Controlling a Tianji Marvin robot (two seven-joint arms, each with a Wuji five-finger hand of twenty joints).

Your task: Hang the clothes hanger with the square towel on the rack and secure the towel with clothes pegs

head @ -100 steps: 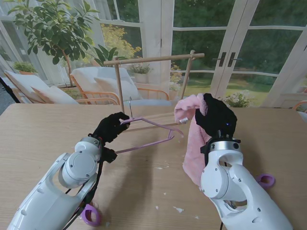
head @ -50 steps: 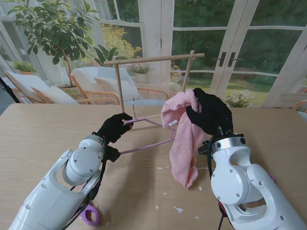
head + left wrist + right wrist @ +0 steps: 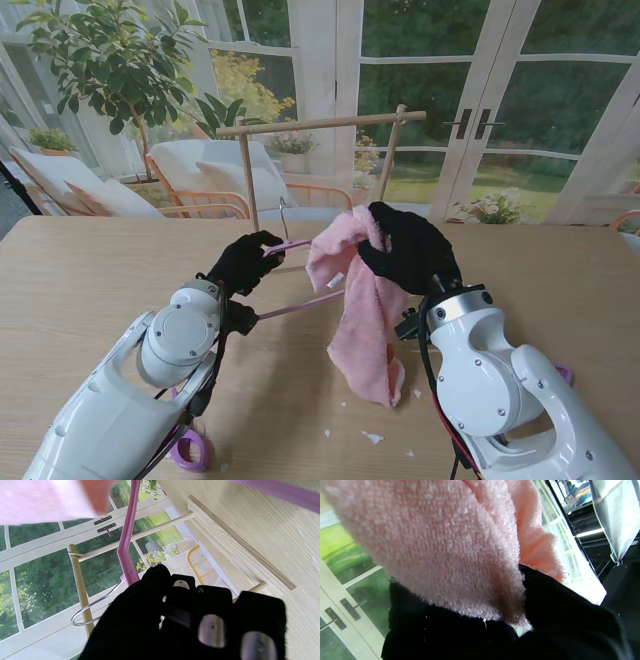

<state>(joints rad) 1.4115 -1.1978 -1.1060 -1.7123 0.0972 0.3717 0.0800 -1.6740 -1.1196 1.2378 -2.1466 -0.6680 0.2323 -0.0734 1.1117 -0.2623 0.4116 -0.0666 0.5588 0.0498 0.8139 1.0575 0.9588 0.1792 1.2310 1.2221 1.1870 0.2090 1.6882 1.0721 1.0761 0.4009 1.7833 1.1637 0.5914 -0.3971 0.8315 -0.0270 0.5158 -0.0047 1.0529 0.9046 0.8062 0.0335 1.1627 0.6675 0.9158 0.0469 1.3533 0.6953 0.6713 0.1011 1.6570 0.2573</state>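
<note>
Fingers of the left hand are clenched on the purple plastic clothes hanger, whose long axis runs toward the pink fluffy square towel bunched in the right hand.

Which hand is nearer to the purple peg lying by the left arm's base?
Left. The purple peg lies beside the left arm, nearer to me than the left hand. The right hand, shut on the towel, is across the table.
</note>
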